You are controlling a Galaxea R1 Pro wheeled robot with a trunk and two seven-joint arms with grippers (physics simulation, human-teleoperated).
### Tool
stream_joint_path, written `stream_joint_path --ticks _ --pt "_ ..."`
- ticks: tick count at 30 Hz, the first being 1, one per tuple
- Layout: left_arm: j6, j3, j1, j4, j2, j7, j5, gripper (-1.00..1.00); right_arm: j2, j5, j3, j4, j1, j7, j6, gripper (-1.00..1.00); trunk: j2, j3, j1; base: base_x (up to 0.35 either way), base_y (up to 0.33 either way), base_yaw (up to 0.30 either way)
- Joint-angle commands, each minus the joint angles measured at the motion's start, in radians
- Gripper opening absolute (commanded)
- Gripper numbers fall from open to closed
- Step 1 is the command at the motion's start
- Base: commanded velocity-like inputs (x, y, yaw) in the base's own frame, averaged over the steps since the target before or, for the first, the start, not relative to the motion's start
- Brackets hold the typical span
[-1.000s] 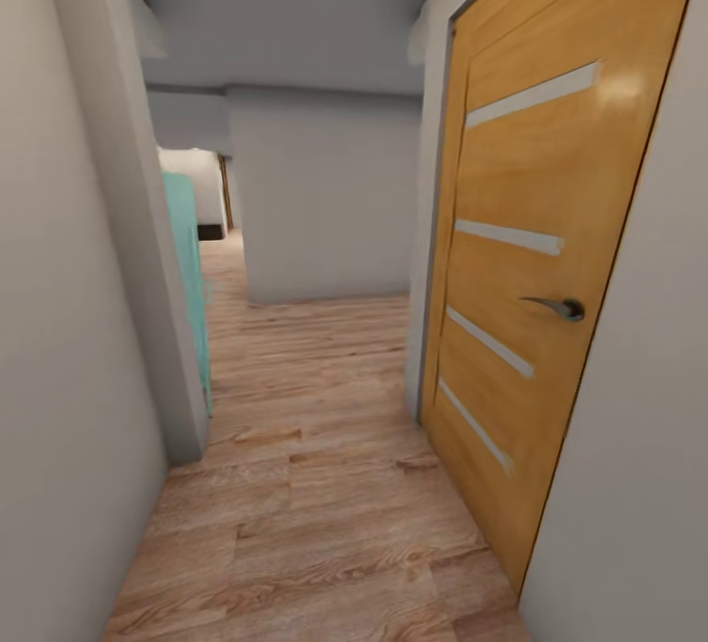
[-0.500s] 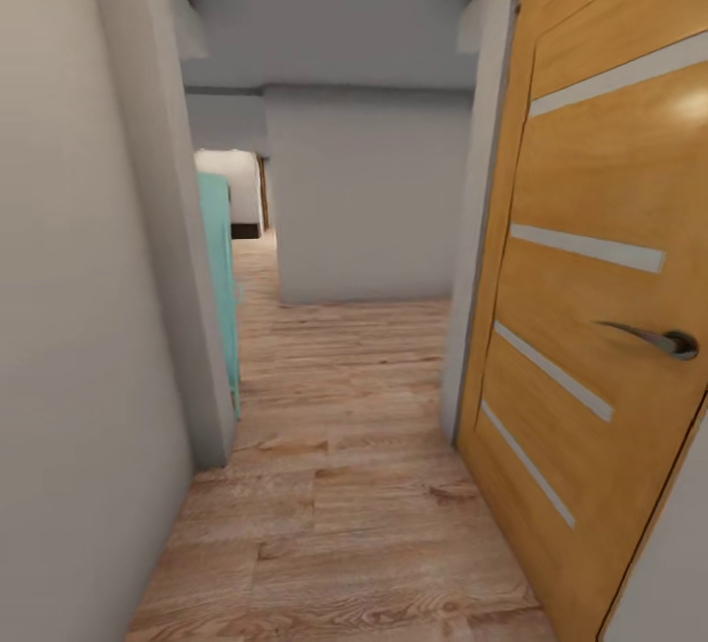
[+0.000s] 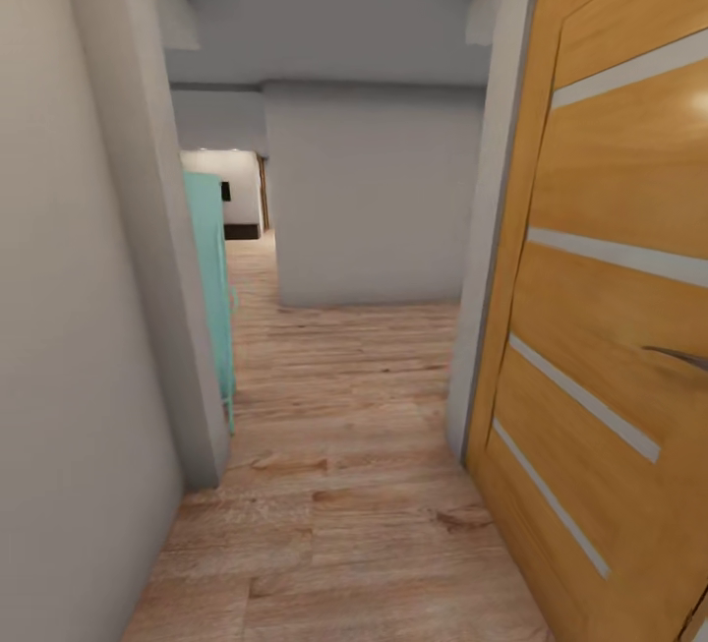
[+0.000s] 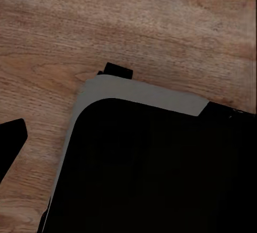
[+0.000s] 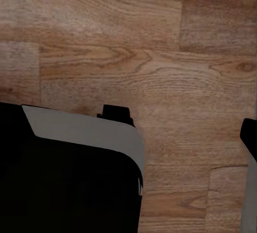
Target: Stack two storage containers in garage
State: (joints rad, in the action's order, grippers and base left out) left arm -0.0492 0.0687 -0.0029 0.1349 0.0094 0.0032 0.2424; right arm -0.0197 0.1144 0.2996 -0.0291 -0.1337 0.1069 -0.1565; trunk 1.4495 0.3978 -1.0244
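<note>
The storage containers are out of view, and so is the garage. I am in a narrow hallway with a light wood-plank floor (image 3: 344, 485). In the left wrist view, one dark finger (image 4: 10, 142) of my left gripper (image 4: 126, 152) sits at the frame's edge, above the planks and beside my own black, grey-rimmed base (image 4: 160, 174). In the right wrist view, a dark finger (image 5: 249, 136) of my right gripper (image 5: 128, 147) also sits at the edge, over the planks. Both grippers look open and hold nothing.
A shut orange wooden door (image 3: 610, 327) with pale stripes and a lever handle (image 3: 678, 357) stands close on the right. A grey wall (image 3: 69, 327) runs along the left, ending at a corner by a teal panel (image 3: 211, 288). A grey wall (image 3: 369, 200) faces me, with an opening at its left.
The camera has moved forward along the hallway. The orange door now looms larger at the right, with its handle at the frame's edge. Nothing in the hallway itself has moved.
</note>
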Motion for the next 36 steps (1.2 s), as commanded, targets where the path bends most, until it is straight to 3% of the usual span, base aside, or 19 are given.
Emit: stream_joint_path --ticks 1,6,11,36 --pt "-0.001 0.006 0.000 0.021 0.000 0.000 0.000 1.00 -0.002 0.012 0.008 -0.003 -0.001 0.001 -0.006 1.00 0.000 0.001 -0.001 0.323 0.000 0.000" --pt "0.009 0.005 0.000 0.066 0.004 0.000 0.001 1.00 -0.004 0.027 0.001 -0.003 -0.001 -0.001 -0.008 1.00 0.000 0.001 -0.001 0.323 0.000 0.000" --pt "0.011 0.005 0.000 0.064 0.003 0.000 0.001 1.00 -0.001 0.089 -0.004 -0.003 -0.001 -0.002 -0.007 1.00 0.000 0.001 -0.001 0.323 0.000 0.000" --pt "0.012 0.005 0.000 0.058 0.003 0.000 0.001 1.00 0.002 0.091 -0.002 -0.002 -0.001 0.000 -0.006 1.00 0.000 0.001 -0.001 0.323 0.000 0.000"
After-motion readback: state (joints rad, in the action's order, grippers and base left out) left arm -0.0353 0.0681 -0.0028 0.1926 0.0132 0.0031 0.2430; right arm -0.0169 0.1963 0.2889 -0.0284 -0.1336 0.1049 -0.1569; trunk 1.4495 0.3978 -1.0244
